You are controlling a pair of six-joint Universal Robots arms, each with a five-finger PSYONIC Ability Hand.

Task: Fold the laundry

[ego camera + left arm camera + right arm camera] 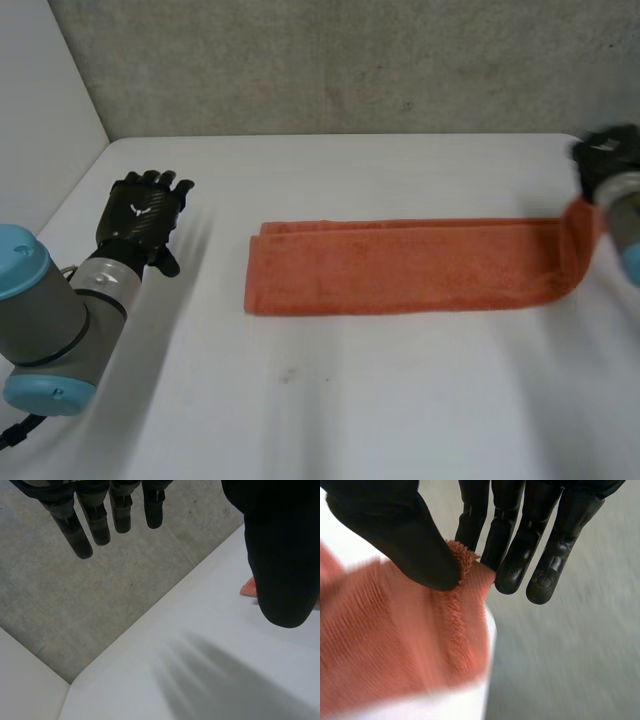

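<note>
Orange towel (400,265) lies as a long folded strip across the middle of the table (330,410), with its left end flat. The right hand (410,540) has the right end pinched between thumb and fingers, pulled up off the table. The left hand (145,215) hovers over the left side, fingers straight and relaxed, well apart from the towel.

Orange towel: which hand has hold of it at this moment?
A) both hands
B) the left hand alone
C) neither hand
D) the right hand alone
D: the right hand pinches one short end of the orange towel between its thumb and fingers, with that end raised off the table, while the left hand is open and apart from the cloth.
</note>
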